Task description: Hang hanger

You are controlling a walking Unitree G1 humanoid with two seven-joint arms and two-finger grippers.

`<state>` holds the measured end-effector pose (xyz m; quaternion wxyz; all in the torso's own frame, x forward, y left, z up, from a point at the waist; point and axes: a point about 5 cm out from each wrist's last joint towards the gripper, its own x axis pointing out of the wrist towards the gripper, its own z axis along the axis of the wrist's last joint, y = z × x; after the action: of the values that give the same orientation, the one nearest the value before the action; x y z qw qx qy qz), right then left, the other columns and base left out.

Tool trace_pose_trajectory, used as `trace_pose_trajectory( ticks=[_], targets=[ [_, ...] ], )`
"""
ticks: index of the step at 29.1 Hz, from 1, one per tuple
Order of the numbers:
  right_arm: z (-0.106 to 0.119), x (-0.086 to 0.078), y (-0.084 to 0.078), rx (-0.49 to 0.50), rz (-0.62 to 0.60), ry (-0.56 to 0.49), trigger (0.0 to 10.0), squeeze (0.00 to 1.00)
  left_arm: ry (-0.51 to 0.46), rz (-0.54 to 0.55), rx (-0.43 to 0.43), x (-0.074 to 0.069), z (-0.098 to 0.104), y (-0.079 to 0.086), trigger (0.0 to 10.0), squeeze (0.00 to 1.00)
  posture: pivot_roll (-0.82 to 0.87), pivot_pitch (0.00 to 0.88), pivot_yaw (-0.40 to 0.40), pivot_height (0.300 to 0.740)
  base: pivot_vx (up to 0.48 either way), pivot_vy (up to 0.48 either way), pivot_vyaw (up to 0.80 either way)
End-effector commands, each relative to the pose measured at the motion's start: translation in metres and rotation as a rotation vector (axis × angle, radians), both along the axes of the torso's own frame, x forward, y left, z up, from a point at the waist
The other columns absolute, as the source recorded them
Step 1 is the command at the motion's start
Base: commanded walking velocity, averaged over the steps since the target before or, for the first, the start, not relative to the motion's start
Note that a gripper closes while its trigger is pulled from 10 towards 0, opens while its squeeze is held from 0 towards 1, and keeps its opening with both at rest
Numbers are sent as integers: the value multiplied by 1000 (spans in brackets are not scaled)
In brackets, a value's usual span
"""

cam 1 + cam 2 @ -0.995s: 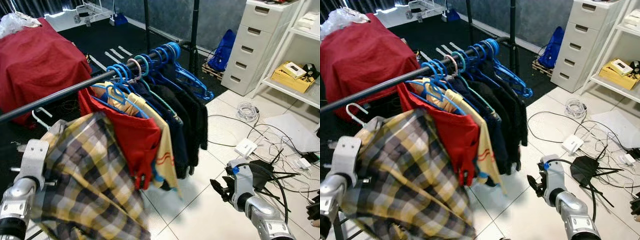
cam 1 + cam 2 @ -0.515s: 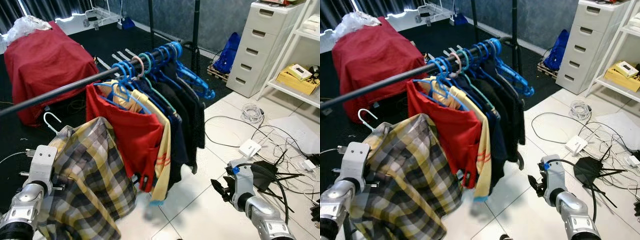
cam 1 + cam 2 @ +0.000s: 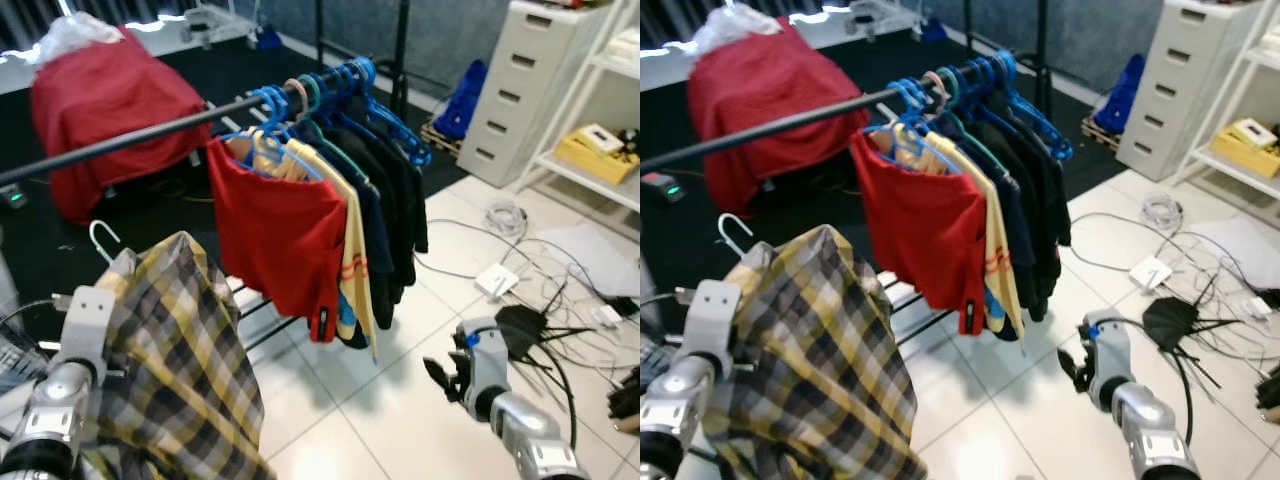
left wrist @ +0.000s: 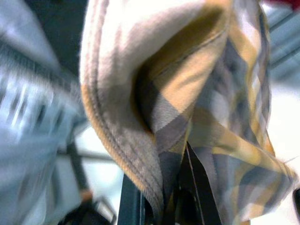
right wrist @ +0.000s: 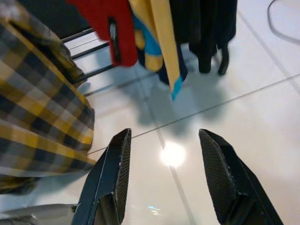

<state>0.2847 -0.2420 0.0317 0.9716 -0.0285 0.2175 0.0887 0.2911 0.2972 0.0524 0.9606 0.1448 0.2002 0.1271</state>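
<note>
A yellow-and-grey plaid shirt [image 3: 185, 370] hangs on a white hanger whose hook [image 3: 100, 237] sticks up at its top. My left gripper [image 4: 173, 197] is shut on the shirt's collar area, with its fingers buried in the fabric. The left wrist [image 3: 85, 315] sits just beside the shirt. The black rail [image 3: 120, 141] runs above and beyond the shirt. It carries a red shirt [image 3: 275, 235], a yellow one and dark garments on blue hangers [image 3: 330, 85]. My right gripper [image 5: 165, 136] is open and holds nothing, low over the tiles at the right [image 3: 440, 372].
A red-covered bulk [image 3: 110, 95] stands behind the rail. White drawers [image 3: 525, 90] and a shelf with a yellow box [image 3: 590, 155] are at the right. Cables and a power adapter [image 3: 495, 282] litter the tiles. A blue bag [image 3: 460, 95] leans by the drawers.
The whole view has shifted, so the camera moved. The rail now sits higher and farther from the plaid shirt. My left gripper keeps its hold and the right stays open.
</note>
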Motion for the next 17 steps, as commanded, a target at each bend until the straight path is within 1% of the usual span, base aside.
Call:
trace_pose_trajectory(
  ticks=[1,2,3,4,5,7,9,10,11,15,17],
  targets=[
    [-10,-9,-5,-9,-30,41,10000,0,-14,-22,2,2,1,-4,10000,0,-110,133,70,740,-465,0,0],
    [-12,-9,-5,-12,-41,45,10000,0,-11,-37,-6,2,-2,-10,10000,0,-107,132,73,740,-469,0,0],
    [-12,-9,-5,-12,-41,45,10000,0,-11,-37,-6,2,-2,-10,10000,0,-107,132,73,740,-469,0,0],
    [-13,-10,-5,-8,-57,46,10000,0,-8,-67,-19,3,-6,-21,10000,0,-107,132,74,740,-465,0,0],
    [-13,-9,-4,-6,-59,43,10000,0,-7,-78,-24,3,-8,-26,10000,0,-108,130,75,740,-469,0,0],
    [-12,-9,-3,-4,-60,41,10000,0,-7,-84,-27,4,-8,-28,10000,0,-108,130,75,740,-469,0,0],
    [-12,-7,-1,3,-59,36,10000,0,-16,-106,-40,5,-8,-33,10000,0,-107,129,75,740,-457,0,-744],
    [-12,-7,-1,3,-59,36,10000,0,-16,-106,-40,5,-8,-33,10000,0,-107,129,75,740,-446,0,-800],
    [-10,-5,0,6,-61,23,10000,0,-36,-134,-50,8,-5,-38,10000,0,-105,127,75,740,-375,0,-800],
    [-2,1,-2,20,-82,-8,10000,0,-93,-198,-67,15,4,-47,10000,0,-105,127,76,740,0,0,-800],
    [0,3,-3,21,-91,-17,10000,0,-106,-209,-72,17,7,-49,10000,0,-100,123,77,740,0,0,-800]
  ],
)
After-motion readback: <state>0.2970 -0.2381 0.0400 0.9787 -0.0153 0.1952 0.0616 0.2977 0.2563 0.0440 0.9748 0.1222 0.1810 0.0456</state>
